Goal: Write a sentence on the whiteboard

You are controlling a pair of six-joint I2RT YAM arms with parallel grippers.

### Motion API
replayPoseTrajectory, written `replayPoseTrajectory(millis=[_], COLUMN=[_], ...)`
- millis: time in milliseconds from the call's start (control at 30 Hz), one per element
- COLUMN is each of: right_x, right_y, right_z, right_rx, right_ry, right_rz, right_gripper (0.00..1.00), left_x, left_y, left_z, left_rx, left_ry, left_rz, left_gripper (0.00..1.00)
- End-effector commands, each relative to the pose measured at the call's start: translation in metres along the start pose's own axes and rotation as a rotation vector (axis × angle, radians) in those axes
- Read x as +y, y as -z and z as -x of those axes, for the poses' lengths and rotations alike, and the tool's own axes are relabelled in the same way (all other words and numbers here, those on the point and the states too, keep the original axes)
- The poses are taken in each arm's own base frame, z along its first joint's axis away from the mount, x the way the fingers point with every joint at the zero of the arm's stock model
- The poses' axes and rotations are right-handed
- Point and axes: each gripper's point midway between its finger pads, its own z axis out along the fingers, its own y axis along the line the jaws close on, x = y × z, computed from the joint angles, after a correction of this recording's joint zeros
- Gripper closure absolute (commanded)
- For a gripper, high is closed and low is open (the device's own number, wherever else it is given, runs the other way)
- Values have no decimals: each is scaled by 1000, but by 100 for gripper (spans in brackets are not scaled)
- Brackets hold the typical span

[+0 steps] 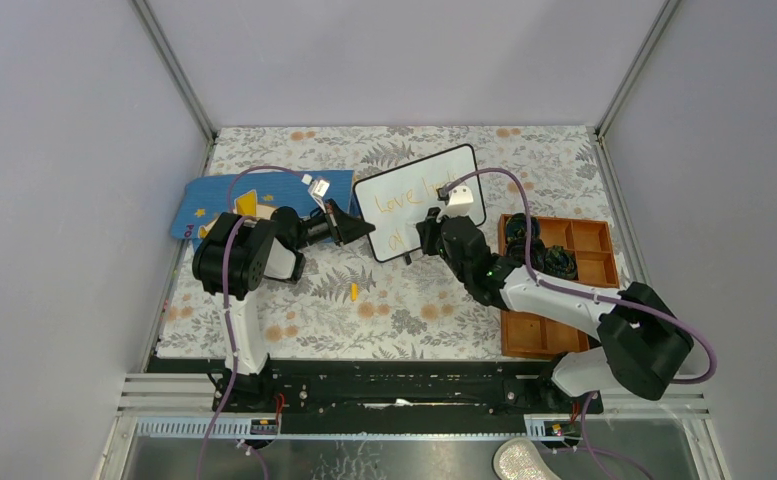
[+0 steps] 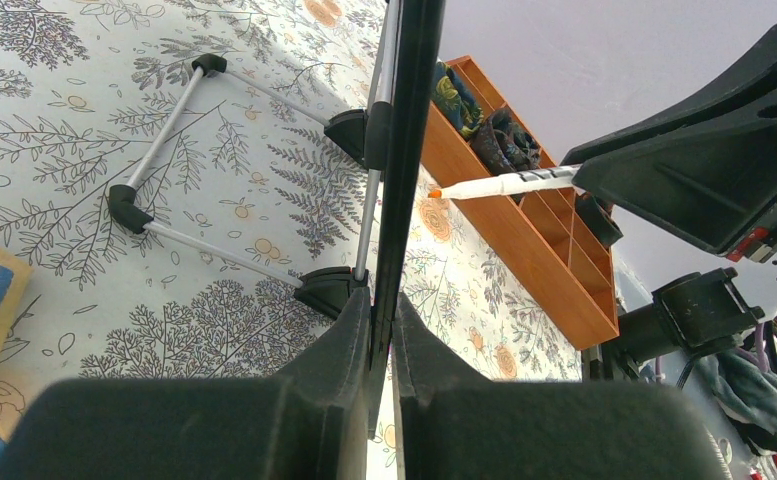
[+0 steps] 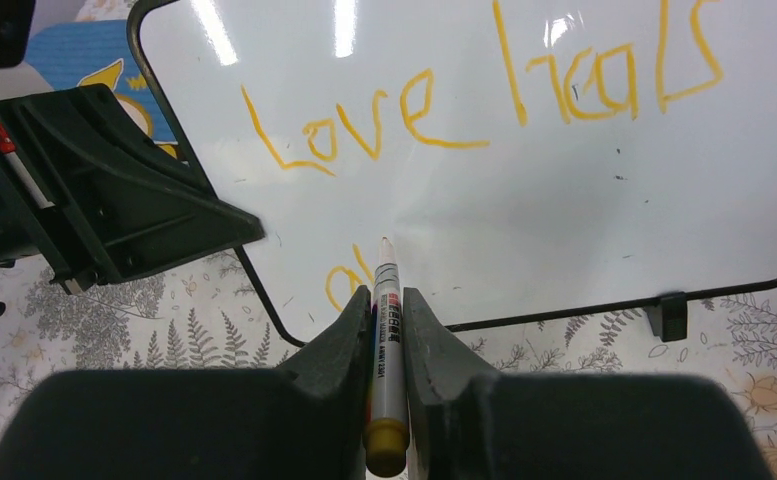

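The whiteboard [image 1: 419, 192] stands tilted on the floral cloth, a white board in a thin black frame. My left gripper [image 1: 362, 228] is shut on its left edge, which the left wrist view shows edge-on as a black strip [image 2: 404, 150] clamped between the pads [image 2: 384, 320]. Orange handwriting, the sentence [image 3: 464, 100], reads "Love heals", with a second line started below it [image 3: 349, 282]. My right gripper [image 3: 387, 300] is shut on a white marker [image 3: 386, 330] with a yellow end. The marker's tip is at the board, right of those lower letters.
A blue mat with a yellow plane [image 1: 226, 205] lies behind the left arm. An orange compartment tray [image 1: 564, 295] holding dark objects [image 1: 542, 250] sits right of the board. A small orange piece [image 1: 353, 291] lies on the cloth. The board's stand legs [image 2: 164, 150] reach out behind it.
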Motion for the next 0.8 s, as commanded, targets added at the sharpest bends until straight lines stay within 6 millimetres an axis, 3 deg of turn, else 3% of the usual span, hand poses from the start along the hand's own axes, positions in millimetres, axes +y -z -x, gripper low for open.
replayPoseTrajectory(millis=[0,767], right_x=[14,14], right_y=[-9,-20], right_z=[31,17], right_rx=[-79,-47], right_ry=[-28,-23], right_rz=[35,27], right_gripper=[100,100], left_x=[-2,-1], left_y=[0,0], left_z=[-17,-17], left_rx=[53,56], left_ry=[59,60], left_rz=[4,6], left_gripper=[100,100])
